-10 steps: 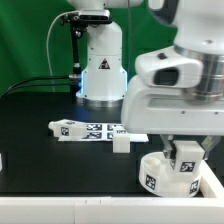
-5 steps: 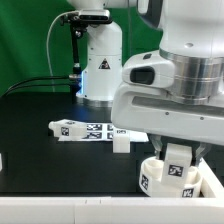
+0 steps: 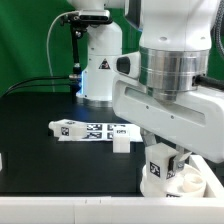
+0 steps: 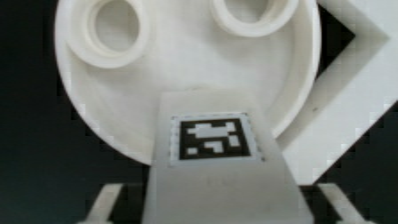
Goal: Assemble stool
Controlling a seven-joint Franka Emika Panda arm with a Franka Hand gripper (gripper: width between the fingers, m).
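Observation:
The round white stool seat (image 3: pixel 188 180) lies at the exterior view's front right, its underside up. In the wrist view the seat (image 4: pixel 178 70) shows two round sockets. My gripper (image 3: pixel 164 158) is shut on a chunky white leg (image 3: pixel 162 170) with a square tag, holding it upright over the seat's left part. In the wrist view the leg (image 4: pixel 217 150) sits between the two fingers of my gripper (image 4: pixel 217 198) and covers part of the seat. Whether the leg touches the seat is hidden. Another short white leg (image 3: pixel 122 142) stands by the marker board.
The marker board (image 3: pixel 98 131) lies mid-table, with a tagged white part (image 3: pixel 64 128) at its left end. A white angled piece (image 4: pixel 361 110) stands right beside the seat. The robot base (image 3: pixel 100 70) is at the back. A white bit (image 3: pixel 2 160) shows at the left edge.
My arm has moved toward the exterior view's left with the leg in the gripper. The leg now hangs over the seat's left part. The seat has turned; the other parts have not moved.

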